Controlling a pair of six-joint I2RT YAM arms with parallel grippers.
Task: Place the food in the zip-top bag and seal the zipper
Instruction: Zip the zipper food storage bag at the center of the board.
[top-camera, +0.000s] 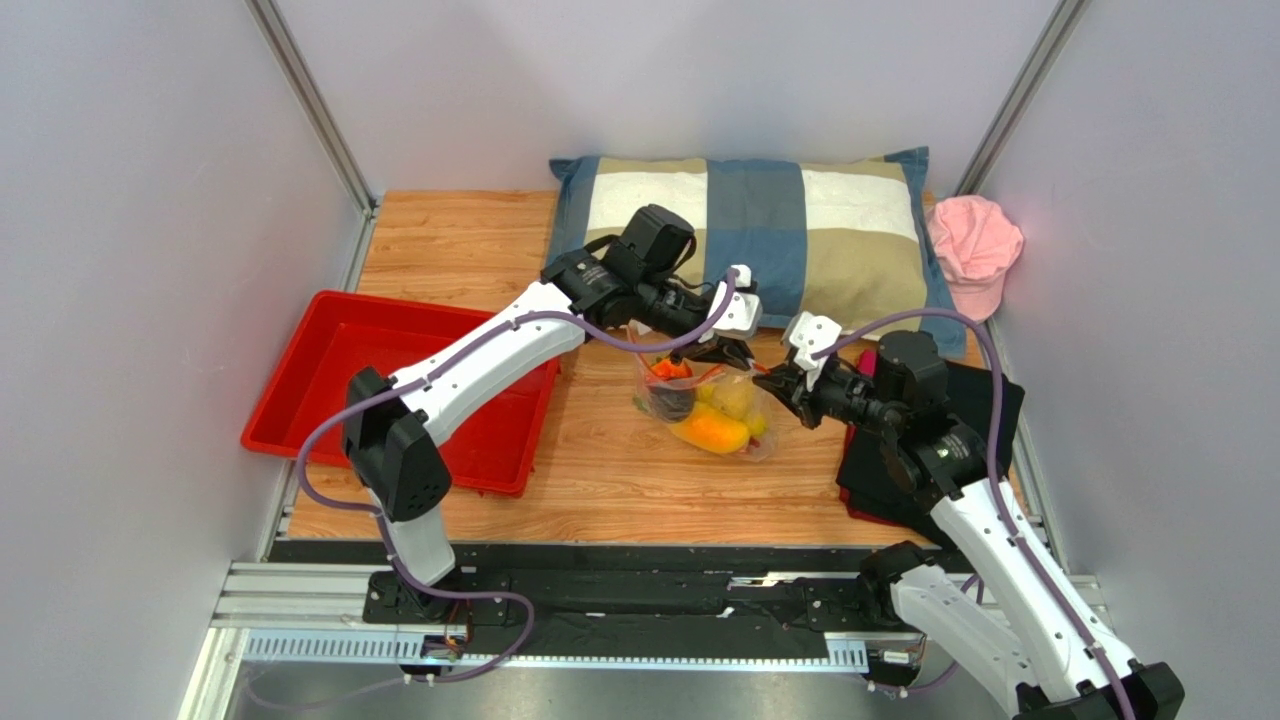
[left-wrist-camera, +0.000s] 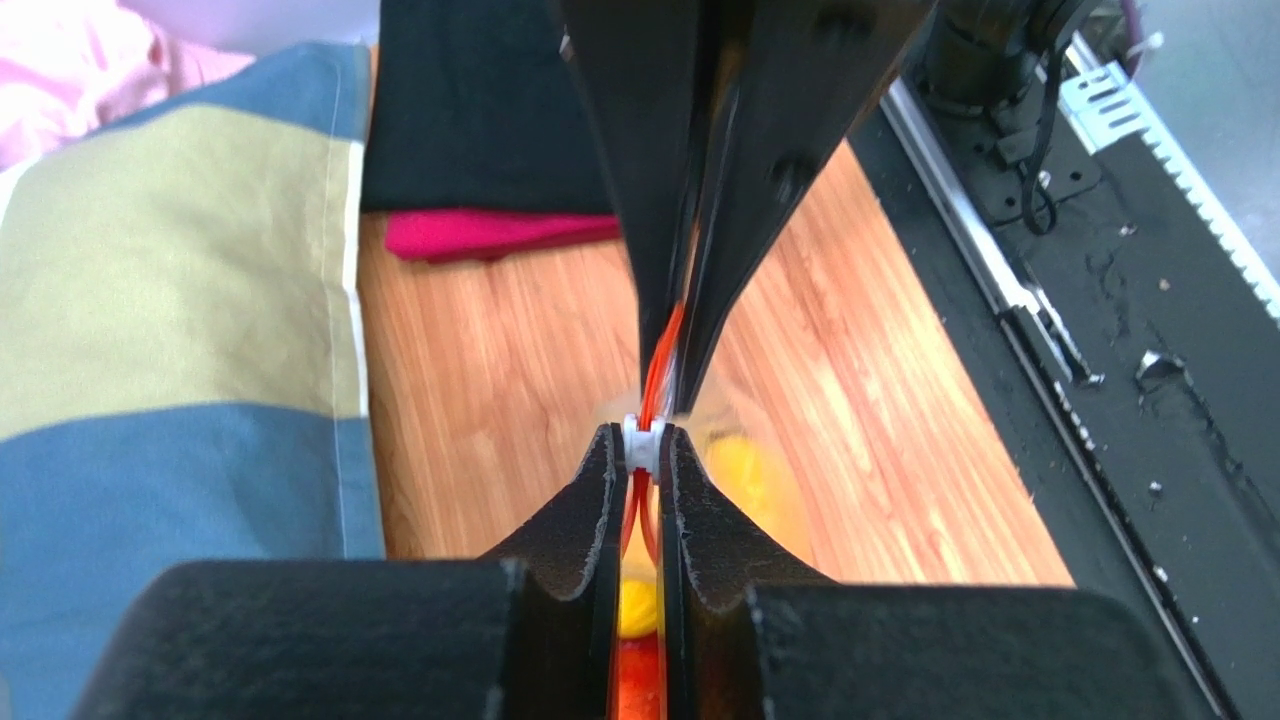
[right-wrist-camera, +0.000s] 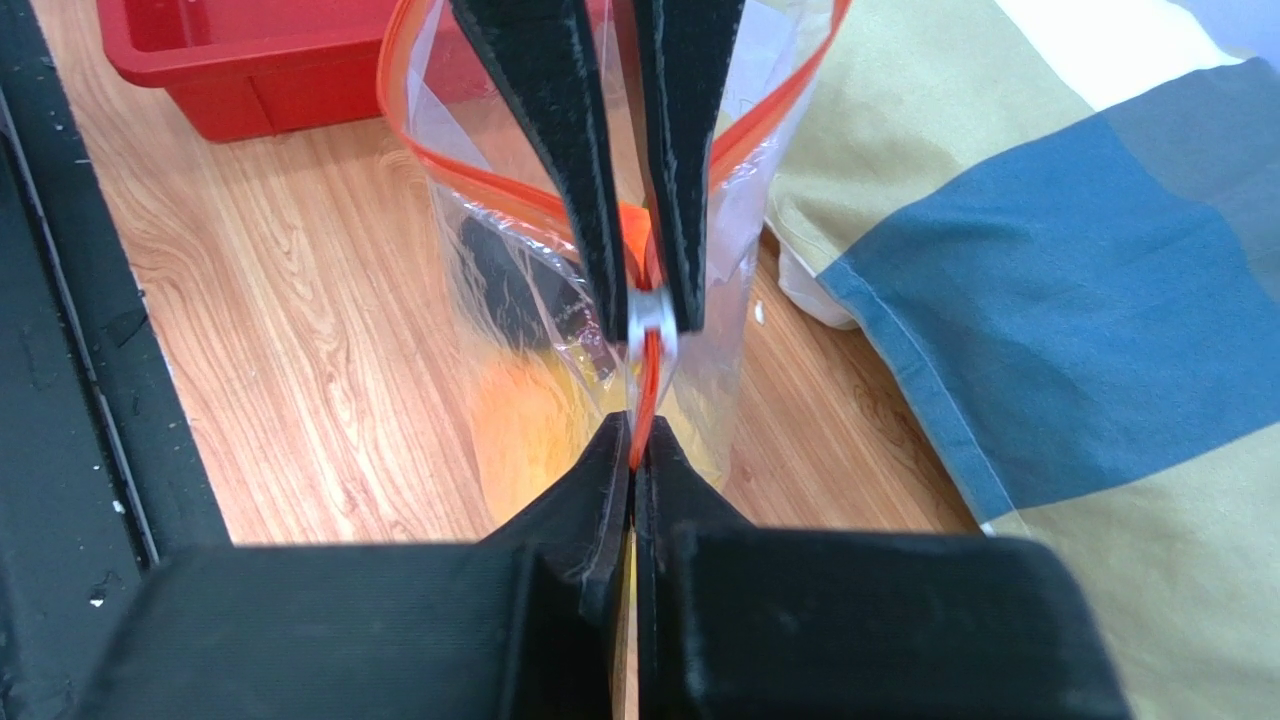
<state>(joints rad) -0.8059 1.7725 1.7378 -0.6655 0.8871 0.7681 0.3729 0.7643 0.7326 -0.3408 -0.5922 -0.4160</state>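
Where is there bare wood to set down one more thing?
Free: the back left corner, between the red tray and the pillow; also the near strip before the bag, between tray and dark cloth. Crowded: the middle, where left gripper and right gripper hold the bag.

Clear glossy plastic bag, wood-grain table, cloth pillow, red plastic tray

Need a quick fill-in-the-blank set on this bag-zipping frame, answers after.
The left gripper pinches the zipper's white ____.
The ____ gripper is shut on the zipper strip beside it.
The food lies inside the clear ____.
The tray left of it is ____.
Missing: slider; right; bag; red.
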